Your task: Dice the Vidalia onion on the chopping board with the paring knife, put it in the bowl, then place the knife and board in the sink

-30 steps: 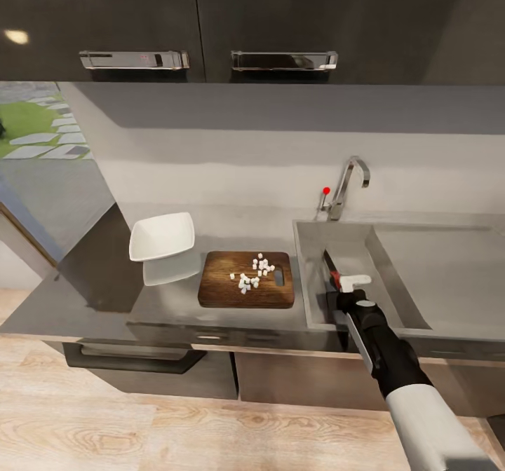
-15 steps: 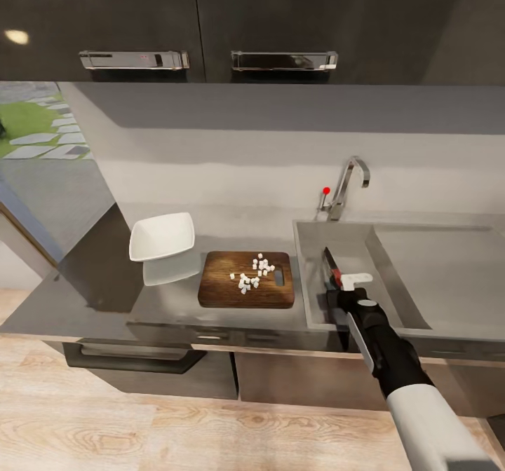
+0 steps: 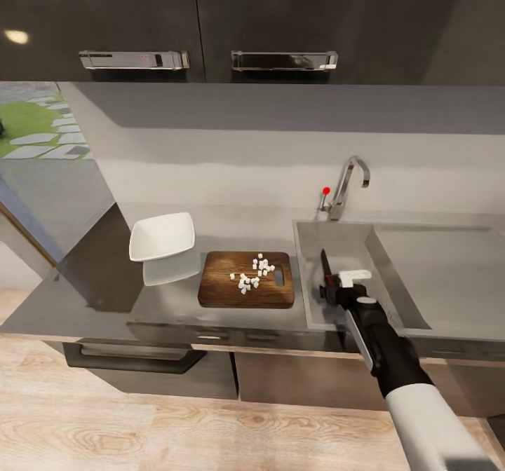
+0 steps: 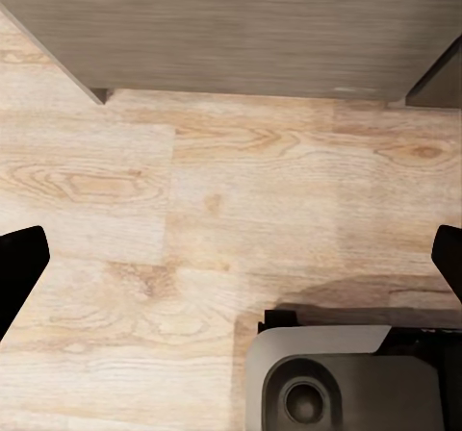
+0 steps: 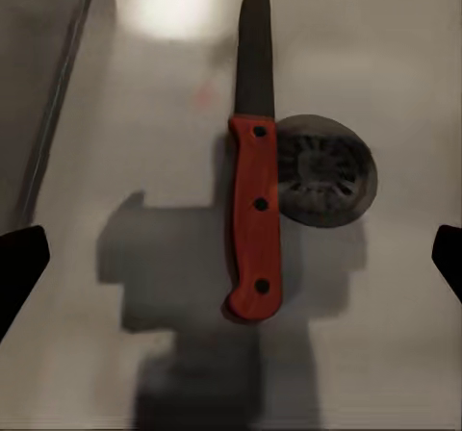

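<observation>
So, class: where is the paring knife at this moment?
The knife lies in the sink basin, its handle beside the drain, under the open right pincer.

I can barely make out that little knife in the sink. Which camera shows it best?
The right wrist view: the paring knife lies whole on the sink floor, beside the drain. The head view shows it small, handle partly hidden by the right claw.
</observation>
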Tool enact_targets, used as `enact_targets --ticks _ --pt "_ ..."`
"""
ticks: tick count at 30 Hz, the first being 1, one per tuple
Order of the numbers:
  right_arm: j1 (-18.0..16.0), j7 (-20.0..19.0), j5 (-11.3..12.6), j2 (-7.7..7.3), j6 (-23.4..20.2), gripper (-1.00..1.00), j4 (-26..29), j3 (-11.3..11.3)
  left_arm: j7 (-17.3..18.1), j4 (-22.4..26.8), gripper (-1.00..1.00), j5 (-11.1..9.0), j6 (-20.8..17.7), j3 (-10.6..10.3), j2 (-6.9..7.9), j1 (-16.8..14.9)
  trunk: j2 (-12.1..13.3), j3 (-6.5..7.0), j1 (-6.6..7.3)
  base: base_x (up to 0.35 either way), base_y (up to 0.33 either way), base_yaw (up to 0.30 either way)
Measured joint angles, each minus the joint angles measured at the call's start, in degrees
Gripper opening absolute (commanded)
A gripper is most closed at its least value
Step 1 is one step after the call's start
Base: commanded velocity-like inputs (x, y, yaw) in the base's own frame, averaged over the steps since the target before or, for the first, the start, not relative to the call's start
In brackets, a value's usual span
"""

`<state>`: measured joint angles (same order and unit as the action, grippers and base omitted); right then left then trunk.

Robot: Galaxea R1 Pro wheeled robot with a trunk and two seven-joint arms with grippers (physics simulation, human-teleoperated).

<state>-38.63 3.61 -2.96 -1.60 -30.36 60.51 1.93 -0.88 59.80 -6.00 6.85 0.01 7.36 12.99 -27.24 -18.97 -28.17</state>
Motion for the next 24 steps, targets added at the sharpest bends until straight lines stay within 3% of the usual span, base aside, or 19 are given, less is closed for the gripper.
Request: enact_targets --ticks 6,8,11,14,21,24 --pt "-0.01 0.14 0.04 -0.32 3.38 1.00 0.38 -0.12 0.00 -0.08 1.00 0.00 0.00 0.00 -0.01 0.00 -0.01 0.00 0.00 0.000 0.000 0.000" --pt "-0.01 0.18 0.07 -0.22 2.27 1.00 4.74 -0.03 0.00 -0.17 1.00 0.00 0.00 0.00 -0.01 0.00 -0.01 0.00 0.01 0.000 0.000 0.000" --pt "0.00 0.22 0.30 -0.08 -3.42 1.00 9.44 0.07 0.00 -0.35 1.00 0.00 0.00 0.00 0.00 0.00 -0.01 0.00 0.00 0.000 0.000 0.000" --pt "0.01 0.10 2.59 -0.15 -6.03 1.00 13.09 0.04 0.00 -0.49 1.00 0.00 0.00 0.00 -0.01 0.00 -0.01 0.00 0.01 0.000 0.000 0.000" --pt "0.26 0.27 3.40 -0.18 -7.46 1.00 19.09 0.03 0.00 -0.68 1.00 -0.02 0.00 0.00 -0.01 0.00 -0.01 0.00 0.00 0.000 0.000 0.000" --pt "2.75 0.30 3.41 -0.19 -7.68 1.00 24.94 0.06 0.00 -0.76 1.00 -0.03 0.00 0.09 -0.01 0.00 -0.01 0.00 0.01 0.000 0.000 0.000"
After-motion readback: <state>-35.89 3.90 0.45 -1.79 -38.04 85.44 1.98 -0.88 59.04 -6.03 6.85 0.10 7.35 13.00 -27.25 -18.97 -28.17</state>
